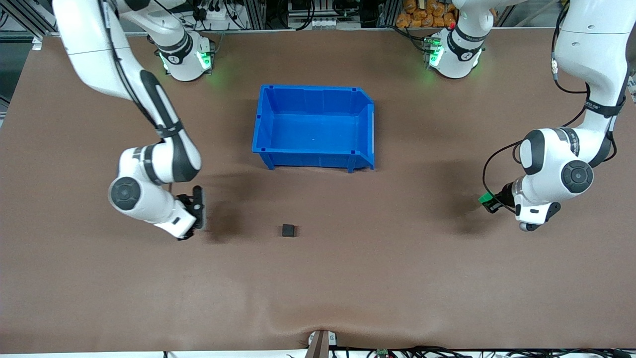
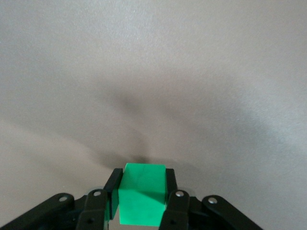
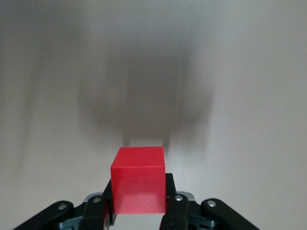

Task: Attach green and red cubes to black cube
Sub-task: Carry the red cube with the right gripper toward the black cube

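The small matte black cube [image 1: 288, 230] lies alone on the brown table mat [image 1: 348, 278], nearer to the front camera than anything else on the table and roughly midway between the two arms.

Toward the right arm's end of the table, the right gripper [image 3: 139, 201] hangs low over the mat with its black fingers [image 3: 171, 199] clamped on the bright red matte cube [image 3: 138, 184]; in the front view the cube itself is hidden by the hand. Toward the left arm's end, the left gripper [image 2: 141, 203] is pinched on the bright green matte cube [image 2: 142, 194], which shows as a green speck at its tip in the front view [image 1: 484, 200].

Farther from the camera than the black cube stands the open blue plastic bin [image 1: 263, 124], with nothing in it.

Both pick-ups look finished, so the joining step is in hand. The next move likely calls for carrying each coloured cube inward, squaring its free face to one side of the black cube, and pressing gently without pushing it away.
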